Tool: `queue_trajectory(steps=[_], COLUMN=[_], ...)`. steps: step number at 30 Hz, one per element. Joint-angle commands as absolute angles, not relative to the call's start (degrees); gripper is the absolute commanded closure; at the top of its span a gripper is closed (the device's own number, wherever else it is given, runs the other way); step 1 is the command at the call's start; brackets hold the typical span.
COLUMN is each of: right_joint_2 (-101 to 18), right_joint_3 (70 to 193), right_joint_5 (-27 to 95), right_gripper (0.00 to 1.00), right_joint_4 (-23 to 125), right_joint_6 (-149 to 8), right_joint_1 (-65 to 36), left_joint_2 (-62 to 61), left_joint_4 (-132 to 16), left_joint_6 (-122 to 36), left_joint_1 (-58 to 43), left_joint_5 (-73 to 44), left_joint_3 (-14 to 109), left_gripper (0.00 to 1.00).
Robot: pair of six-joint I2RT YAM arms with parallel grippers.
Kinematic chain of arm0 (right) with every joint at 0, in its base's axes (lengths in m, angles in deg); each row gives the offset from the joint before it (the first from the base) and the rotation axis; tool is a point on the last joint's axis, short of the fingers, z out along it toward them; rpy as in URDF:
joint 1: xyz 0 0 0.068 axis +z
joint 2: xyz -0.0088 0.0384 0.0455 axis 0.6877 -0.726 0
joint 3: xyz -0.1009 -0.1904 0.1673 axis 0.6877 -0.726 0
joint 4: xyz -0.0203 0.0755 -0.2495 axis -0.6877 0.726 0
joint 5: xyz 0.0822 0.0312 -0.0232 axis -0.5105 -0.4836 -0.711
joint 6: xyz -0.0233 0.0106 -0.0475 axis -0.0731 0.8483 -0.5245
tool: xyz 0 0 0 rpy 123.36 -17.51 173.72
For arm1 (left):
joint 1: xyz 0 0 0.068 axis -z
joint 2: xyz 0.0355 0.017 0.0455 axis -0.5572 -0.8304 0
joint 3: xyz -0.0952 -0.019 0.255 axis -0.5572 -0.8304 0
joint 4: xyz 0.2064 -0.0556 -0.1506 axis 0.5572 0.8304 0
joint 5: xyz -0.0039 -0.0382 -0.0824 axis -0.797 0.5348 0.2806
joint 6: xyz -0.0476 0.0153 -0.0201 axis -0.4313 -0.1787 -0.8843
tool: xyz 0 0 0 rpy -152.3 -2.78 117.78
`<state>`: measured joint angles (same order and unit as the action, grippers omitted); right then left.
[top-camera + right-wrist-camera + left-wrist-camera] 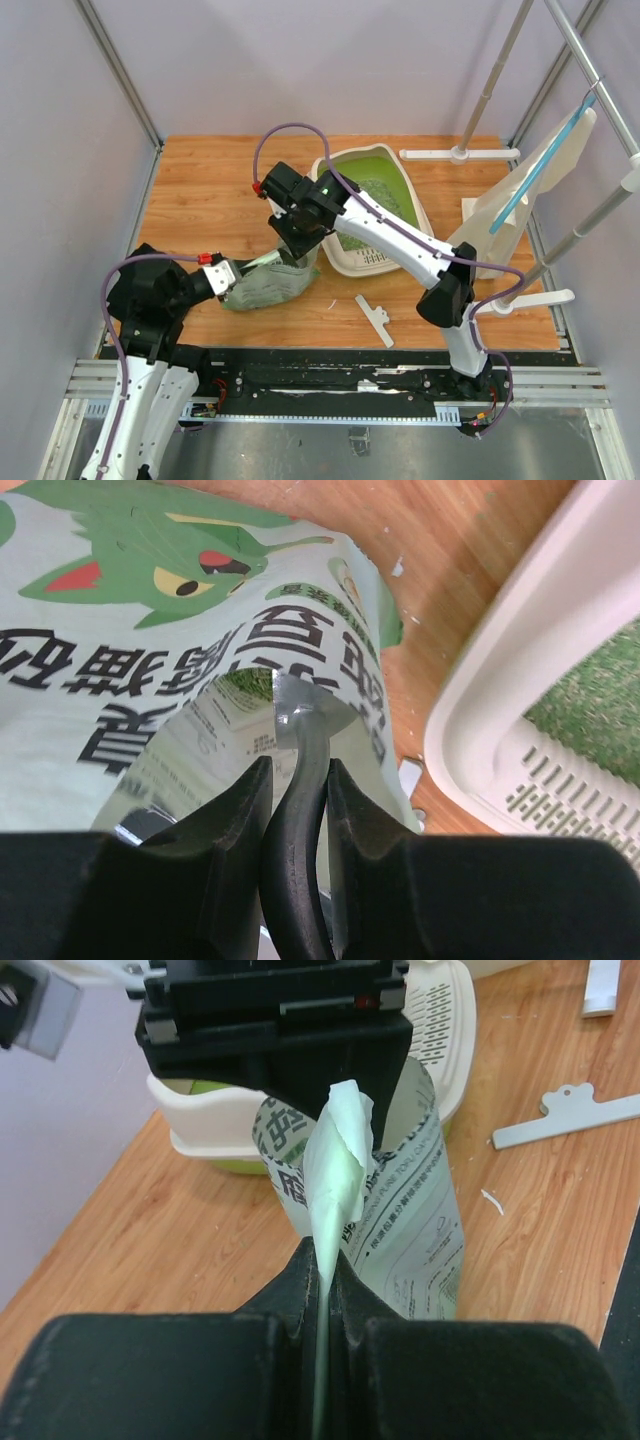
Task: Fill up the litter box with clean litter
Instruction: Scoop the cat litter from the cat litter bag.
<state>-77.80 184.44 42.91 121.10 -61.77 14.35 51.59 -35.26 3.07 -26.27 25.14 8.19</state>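
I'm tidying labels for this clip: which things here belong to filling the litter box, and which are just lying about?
In use: litter box, printed bag pinched by left gripper, scoop in right gripper.
Lying about: flat white bracket, white stand, hanging white cloth.

From above, the right arm (400,237) covers the left side of the litter box (372,168) and the mouth of the bag (265,288); what's inside the bag can't be seen.
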Motion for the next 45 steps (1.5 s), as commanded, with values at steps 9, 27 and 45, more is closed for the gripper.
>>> queue_trajectory(steps=[9,27,45], right_joint_2=[-77.8,-70.6,-76.0], right_joint_3=[173.3,182.9,187.5], right_joint_5=[20.2,46.1,37.7], right_gripper=[0.99,0.99,0.99], right_joint_4=[109.3,121.0,120.6], right_joint_6=[-58.2,-61.5,-64.4], right_joint_1=[7.0,9.8,11.2], left_joint_2=[55.0,52.4,50.6], left_joint_4=[-42.0,-45.2,-44.8], left_joint_6=[4.7,4.9,5.3], left_joint_1=[-26.3,-26.3,-26.3], left_joint_5=[21.6,22.1,22.1], left_joint_3=[7.6,8.5,10.0], left_gripper=[0.99,0.99,0.99])
